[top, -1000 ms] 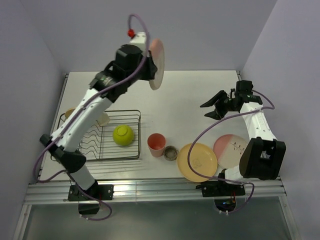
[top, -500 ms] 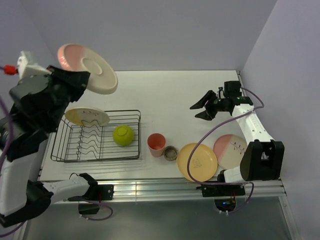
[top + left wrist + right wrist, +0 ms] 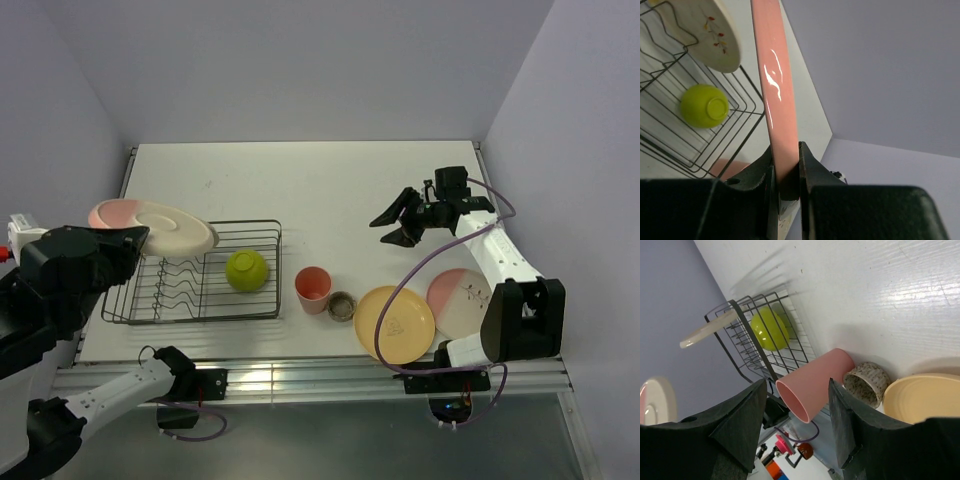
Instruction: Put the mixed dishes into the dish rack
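My left gripper (image 3: 128,240) is shut on the rim of a pink plate with a cream underside (image 3: 152,227), held edge-on in the left wrist view (image 3: 776,85), above the left end of the dark wire dish rack (image 3: 262,312). In the rack are a yellow-green bowl (image 3: 246,270) and a cream plate with a sprig drawing (image 3: 710,30). My right gripper (image 3: 386,230) is open and empty, above the table right of centre. Below it stand a pink cup (image 3: 313,287), a tiny grey-brown cup (image 3: 342,305), a yellow-orange plate (image 3: 397,322) and a cream-and-pink plate (image 3: 460,298).
The right wrist view looks past the open jaws at the pink cup (image 3: 812,385), the speckled cup (image 3: 867,382), the yellow plate's rim (image 3: 922,397) and the rack (image 3: 760,347). Lilac walls close the left, back and right. The near table edge has a metal rail (image 3: 310,378).
My left arm has swung the pink plate from high over the table's back to the left and nearer, over the rack's left end. My right gripper has moved left and slightly nearer, still open.
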`<control>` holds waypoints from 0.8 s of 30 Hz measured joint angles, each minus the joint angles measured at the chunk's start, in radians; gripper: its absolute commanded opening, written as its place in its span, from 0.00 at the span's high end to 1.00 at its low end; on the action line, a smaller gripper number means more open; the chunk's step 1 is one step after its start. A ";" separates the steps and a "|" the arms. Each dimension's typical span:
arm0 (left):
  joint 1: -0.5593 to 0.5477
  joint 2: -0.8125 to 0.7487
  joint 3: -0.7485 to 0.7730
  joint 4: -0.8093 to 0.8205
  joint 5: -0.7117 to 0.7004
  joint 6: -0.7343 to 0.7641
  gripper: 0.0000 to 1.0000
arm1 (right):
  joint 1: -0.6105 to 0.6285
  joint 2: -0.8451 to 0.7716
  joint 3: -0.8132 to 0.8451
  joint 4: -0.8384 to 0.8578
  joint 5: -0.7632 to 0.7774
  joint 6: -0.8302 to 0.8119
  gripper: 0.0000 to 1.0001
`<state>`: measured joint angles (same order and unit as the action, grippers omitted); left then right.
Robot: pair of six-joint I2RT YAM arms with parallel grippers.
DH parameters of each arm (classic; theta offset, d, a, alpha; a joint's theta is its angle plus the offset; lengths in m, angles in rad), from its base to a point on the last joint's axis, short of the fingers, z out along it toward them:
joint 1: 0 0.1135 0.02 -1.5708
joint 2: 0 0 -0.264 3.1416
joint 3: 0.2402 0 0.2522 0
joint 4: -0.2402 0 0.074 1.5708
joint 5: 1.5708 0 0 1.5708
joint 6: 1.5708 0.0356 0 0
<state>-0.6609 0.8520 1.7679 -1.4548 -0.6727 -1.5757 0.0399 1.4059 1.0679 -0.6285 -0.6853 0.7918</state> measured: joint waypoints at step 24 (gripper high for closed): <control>0.008 0.128 -0.234 0.008 -0.015 -0.169 1.00 | 0.010 0.010 0.005 -0.082 0.037 -0.070 0.41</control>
<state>-0.6529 0.9802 1.5337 -1.4467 -0.6876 -1.7443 0.0502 1.4155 1.0733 -0.7105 -0.6479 0.7216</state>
